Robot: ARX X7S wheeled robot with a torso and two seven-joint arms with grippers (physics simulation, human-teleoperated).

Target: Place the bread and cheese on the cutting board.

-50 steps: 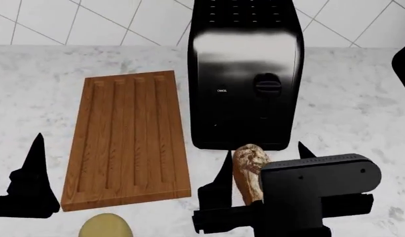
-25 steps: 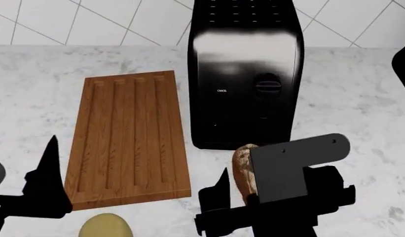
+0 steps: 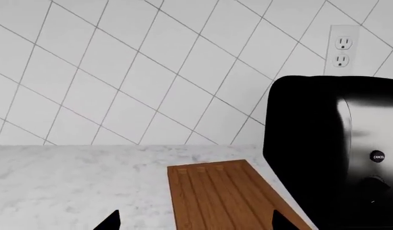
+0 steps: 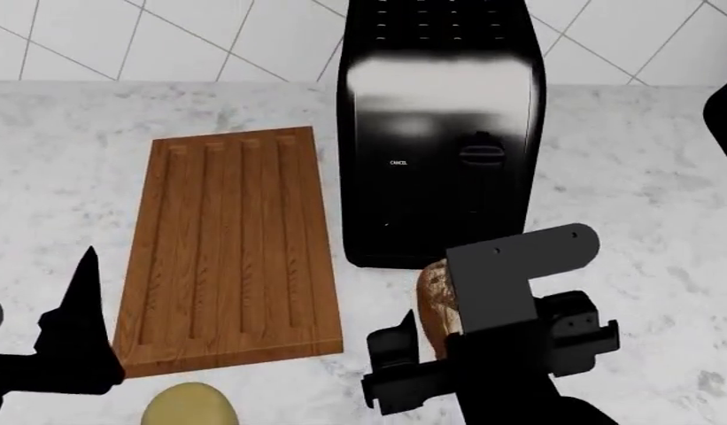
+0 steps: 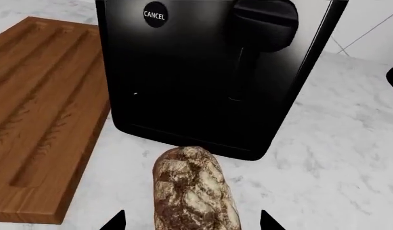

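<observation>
Lying between the spread tips of the right gripper (image 5: pixel 192 221), the bread (image 5: pixel 193 191) looks mottled brown, floury-streaked.

Head downward — wrists low, toaster (image 4: pixel 440 133) shared

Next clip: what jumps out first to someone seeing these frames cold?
The big black toaster at the back of the marble counter dominates, with the grooved cutting board lying bare to its left. In front of the toaster, the right gripper hangs open over the bread, a fingertip on each side. The cheese sits off the board's near edge, close to the left gripper, also open.
</observation>
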